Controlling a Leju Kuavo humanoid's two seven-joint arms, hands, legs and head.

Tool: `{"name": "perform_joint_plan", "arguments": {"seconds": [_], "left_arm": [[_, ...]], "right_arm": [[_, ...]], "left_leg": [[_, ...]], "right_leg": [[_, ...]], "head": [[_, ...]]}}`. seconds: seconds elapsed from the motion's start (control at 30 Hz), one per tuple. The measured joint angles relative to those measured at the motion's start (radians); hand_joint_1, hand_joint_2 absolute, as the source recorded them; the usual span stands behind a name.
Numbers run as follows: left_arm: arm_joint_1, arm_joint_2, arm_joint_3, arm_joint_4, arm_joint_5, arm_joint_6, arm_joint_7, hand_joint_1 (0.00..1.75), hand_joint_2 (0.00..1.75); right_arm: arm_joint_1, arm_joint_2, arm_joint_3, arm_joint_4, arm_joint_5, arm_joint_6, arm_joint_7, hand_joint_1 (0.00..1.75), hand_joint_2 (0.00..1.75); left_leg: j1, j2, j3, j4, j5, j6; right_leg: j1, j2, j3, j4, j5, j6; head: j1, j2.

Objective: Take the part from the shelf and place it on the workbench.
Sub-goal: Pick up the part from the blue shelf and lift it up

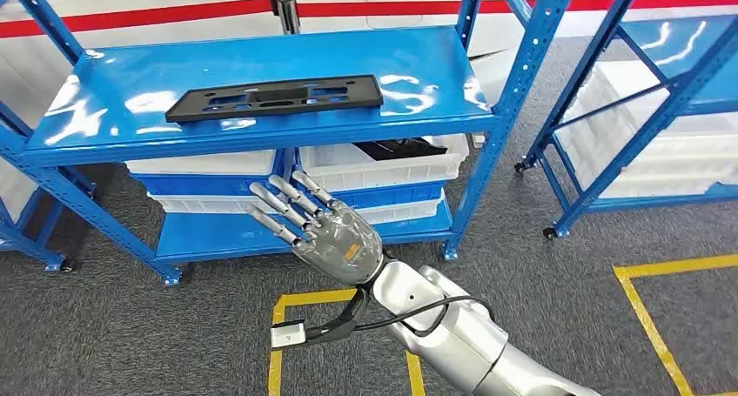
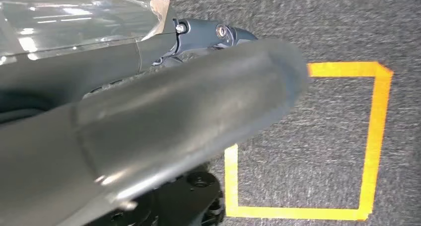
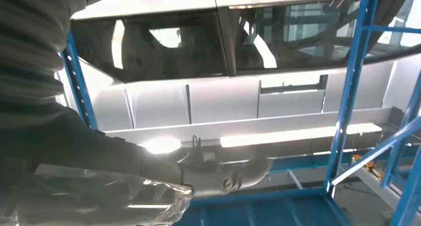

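The shelf (image 1: 435, 74) is glossy blue, carrying a flat black part (image 1: 274, 97). White bins (image 1: 383, 165) sit on its lower level. The floor (image 1: 540, 274) is speckled dark grey carpet marked with yellow tape lines (image 1: 648, 318). The right robot hand (image 1: 326, 231) is grey with silver fingers.

Around me grey carpet floor (image 1: 122, 326) marked with yellow tape (image 1: 648, 313), a white vehicle behind a red barrier belt just beyond the shelf, white bins (image 1: 648, 144) on the right
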Motion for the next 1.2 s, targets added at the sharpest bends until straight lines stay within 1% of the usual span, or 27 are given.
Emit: {"name": "perform_joint_plan", "arguments": {"seconds": [0.07,0.1,0.13,0.17,0.2,0.23,0.27,0.3,0.4,0.47,0.5,0.57,0.6,0.63,0.67,0.73,0.77,0.8,0.87,0.93,0.97,1.0,1.03,1.1,1.13,1.17,1.2], "left_arm": [[0.000,0.000,-0.002,0.000,0.000,0.000,0.000,0.00,0.00],[0.001,-0.001,-0.003,0.000,0.000,0.000,0.000,0.00,0.00],[0.002,-0.001,-0.004,0.000,0.000,0.000,0.000,0.00,0.00],[0.002,-0.002,-0.004,0.000,0.001,0.000,0.001,0.00,0.00],[0.003,-0.002,-0.004,0.000,0.001,0.000,0.001,0.00,0.00],[0.003,-0.002,-0.004,0.000,0.001,0.000,0.000,0.00,0.00],[0.002,-0.002,-0.004,0.000,0.002,0.000,0.000,0.00,0.00],[0.002,-0.001,-0.004,0.000,0.002,0.000,-0.001,0.00,0.00],[0.001,-0.002,-0.005,0.000,0.004,0.000,-0.003,0.00,0.00],[0.000,-0.003,-0.005,0.000,0.004,0.000,-0.003,0.00,0.00],[-0.001,-0.003,-0.005,0.000,0.004,0.000,-0.004,0.00,0.00],[0.000,-0.003,-0.005,0.000,0.005,0.001,-0.004,0.00,0.00],[0.001,-0.003,-0.005,0.000,0.006,0.001,-0.005,0.00,0.00],[0.003,-0.003,-0.005,0.000,0.008,0.002,-0.005,0.00,0.00],[0.004,-0.003,-0.005,0.000,0.009,0.002,-0.005,0.00,0.00],[0.005,-0.002,-0.005,0.000,0.011,0.003,-0.006,0.00,0.00],[0.005,-0.002,-0.005,0.000,0.012,0.003,-0.006,0.00,0.00],[0.004,-0.002,-0.005,0.000,0.012,0.003,-0.007,0.00,0.00],[0.004,-0.002,-0.004,0.001,0.012,0.003,-0.010,0.00,0.00],[0.006,-0.003,-0.004,0.001,0.012,0.003,-0.012,0.00,0.00],[0.007,-0.004,-0.004,0.001,0.012,0.003,-0.012,0.00,0.00],[0.007,-0.005,-0.005,0.001,0.012,0.002,-0.013,0.00,0.00],[0.007,-0.005,-0.005,0.001,0.012,0.002,-0.014,0.00,0.00],[0.006,-0.005,-0.005,0.001,0.012,0.001,-0.014,0.00,0.00],[0.007,-0.005,-0.005,0.001,0.012,0.001,-0.014,0.00,0.00],[0.008,-0.006,-0.005,0.001,0.012,0.001,-0.014,0.00,0.00],[0.008,-0.006,-0.005,0.001,0.012,0.001,-0.014,0.00,0.00]], "right_arm": [[0.006,-0.002,0.000,0.000,0.000,0.000,0.000,0.00,1.75],[0.011,-0.004,0.000,0.000,0.001,0.000,0.000,0.00,1.75],[0.015,-0.006,-0.001,0.000,0.002,0.000,0.000,0.00,1.75],[0.017,-0.008,-0.001,0.001,0.002,0.000,0.000,0.00,1.75],[0.017,-0.008,-0.001,0.001,0.003,-0.001,0.000,0.00,1.75],[0.016,-0.008,-0.001,0.002,0.004,-0.002,0.000,0.00,1.75],[0.016,-0.007,-0.001,0.003,0.004,-0.004,0.000,0.00,1.75],[0.015,-0.006,-0.002,0.004,0.005,-0.006,-0.001,0.00,1.75],[0.013,-0.002,-0.003,0.007,0.005,-0.010,-0.001,0.00,1.75],[0.011,0.003,-0.004,0.007,0.006,-0.012,-0.002,0.00,1.75],[0.010,0.006,-0.004,0.007,0.006,-0.013,-0.002,0.00,1.75],[0.009,0.010,-0.004,0.009,0.007,-0.014,-0.002,0.00,1.75],[0.010,0.011,-0.003,0.011,0.007,-0.014,-0.002,0.00,1.75],[0.011,0.012,-0.003,0.013,0.007,-0.014,-0.002,0.00,1.75],[0.013,0.014,-0.003,0.015,0.008,-0.014,-0.003,0.00,1.75],[0.013,0.022,-0.002,0.018,0.008,-0.014,-0.004,0.00,1.75],[0.012,0.027,-0.002,0.018,0.008,-0.014,-0.004,0.00,1.75],[0.012,0.030,-0.002,0.019,0.006,-0.015,-0.004,0.00,1.75],[0.012,0.034,-0.003,0.020,-0.005,-0.016,-0.005,0.00,1.75],[0.012,0.037,-0.005,0.019,-0.027,-0.016,-0.009,0.00,1.75],[0.011,0.039,-0.006,0.019,-0.039,-0.015,-0.012,0.00,1.75],[0.010,0.039,-0.007,0.019,-0.049,-0.015,-0.015,0.00,1.75],[0.010,0.039,-0.008,0.019,-0.057,-0.015,-0.018,0.00,1.75],[0.016,0.035,-0.011,0.019,-0.067,-0.015,-0.022,0.00,1.75],[0.021,0.032,-0.012,0.019,-0.069,-0.015,-0.023,0.00,1.75],[0.024,0.031,-0.014,0.019,-0.070,-0.015,-0.024,0.00,1.75],[0.026,0.030,-0.016,0.018,-0.071,-0.015,-0.025,0.00,1.75]], "left_leg": [[0.001,0.000,0.003,0.000,-0.005,-0.002],[0.003,0.000,0.007,0.001,-0.009,-0.005],[0.005,-0.001,0.013,0.001,-0.015,-0.009],[0.009,-0.001,0.020,0.003,-0.022,-0.015],[0.012,-0.002,0.029,0.005,-0.031,-0.022],[0.014,-0.002,0.036,0.009,-0.041,-0.031],[0.014,-0.002,0.040,0.013,-0.051,-0.040],[0.013,-0.002,0.042,0.017,-0.059,-0.047],[0.021,-0.001,0.047,0.016,-0.071,-0.063],[0.027,0.000,0.031,0.056,-0.094,-0.072],[0.029,0.000,0.004,0.108,-0.116,-0.075],[0.029,-0.001,-0.077,0.248,-0.161,-0.077],[0.029,-0.001,-0.115,0.299,-0.167,-0.077],[0.029,-0.001,-0.138,0.316,-0.153,-0.074],[0.028,-0.001,-0.141,0.291,-0.119,-0.070],[0.024,-0.002,-0.102,0.166,-0.030,-0.056],[0.020,-0.003,-0.079,0.108,-0.004,-0.049],[0.015,-0.003,-0.061,0.070,0.006,-0.045],[0.007,-0.003,-0.048,0.050,-0.003,-0.040],[0.009,-0.003,-0.034,0.033,-0.003,-0.033],[0.011,-0.002,-0.024,0.023,-0.002,-0.028],[0.014,-0.001,-0.013,0.015,-0.002,-0.023],[0.012,0.000,-0.007,0.012,-0.005,-0.020],[0.011,-0.001,0.001,0.011,-0.013,-0.016],[0.011,-0.003,0.007,0.011,-0.019,-0.016],[0.010,-0.004,0.014,0.011,-0.025,-0.017],[0.011,-0.005,0.023,0.011,-0.031,-0.019]], "right_leg": [[-0.005,-0.001,-0.040,0.059,-0.011,0.005],[-0.011,-0.001,-0.069,0.095,-0.012,0.013],[-0.017,-0.003,-0.080,0.095,0.004,0.025],[-0.023,-0.005,-0.071,0.056,0.034,0.040],[-0.030,-0.010,-0.046,-0.012,0.072,0.055],[-0.034,-0.015,-0.017,-0.080,0.103,0.064],[-0.036,-0.017,0.006,-0.132,0.123,0.065],[-0.036,-0.018,0.020,-0.160,0.131,0.060],[-0.032,-0.010,0.027,-0.166,0.122,0.032],[-0.034,-0.008,0.038,-0.169,0.115,0.017],[-0.035,-0.007,0.044,-0.170,0.110,0.009],[-0.030,-0.007,0.055,-0.169,0.101,-0.003],[-0.027,-0.006,0.060,-0.169,0.096,-0.006],[-0.025,-0.004,0.067,-0.169,0.090,-0.009],[-0.023,-0.002,0.076,-0.169,0.084,-0.009],[-0.020,0.003,0.094,-0.170,0.071,-0.006],[-0.017,0.004,0.100,-0.171,0.066,-0.002],[-0.016,0.005,0.103,-0.172,0.061,0.003],[-0.014,0.004,0.104,-0.176,0.055,0.013],[-0.014,-0.001,0.103,-0.173,0.049,0.023],[-0.014,-0.004,0.094,-0.152,0.039,0.024],[-0.013,-0.006,0.072,-0.109,0.023,0.023],[-0.014,-0.008,0.038,-0.045,0.002,0.019],[-0.014,-0.008,-0.047,0.086,-0.029,0.018],[-0.014,-0.008,-0.073,0.113,-0.026,0.023],[-0.015,-0.008,-0.078,0.101,-0.007,0.031],[-0.015,-0.009,-0.063,0.050,0.027,0.039]], "head": [[0.000,0.000],[0.000,0.000],[0.000,0.000],[0.000,0.000],[0.001,0.000],[0.002,0.000],[0.003,0.000],[0.002,0.000],[-0.001,0.000],[-0.004,0.000],[-0.006,0.000],[-0.008,0.000],[-0.008,0.000],[-0.008,0.000],[-0.008,0.000],[-0.007,0.000],[-0.007,0.000],[-0.007,0.000],[-0.008,0.000],[-0.007,0.000],[-0.007,0.000],[-0.006,0.000],[-0.005,0.000],[-0.004,0.000],[-0.005,0.000],[-0.004,0.000],[-0.004,0.000]]}}
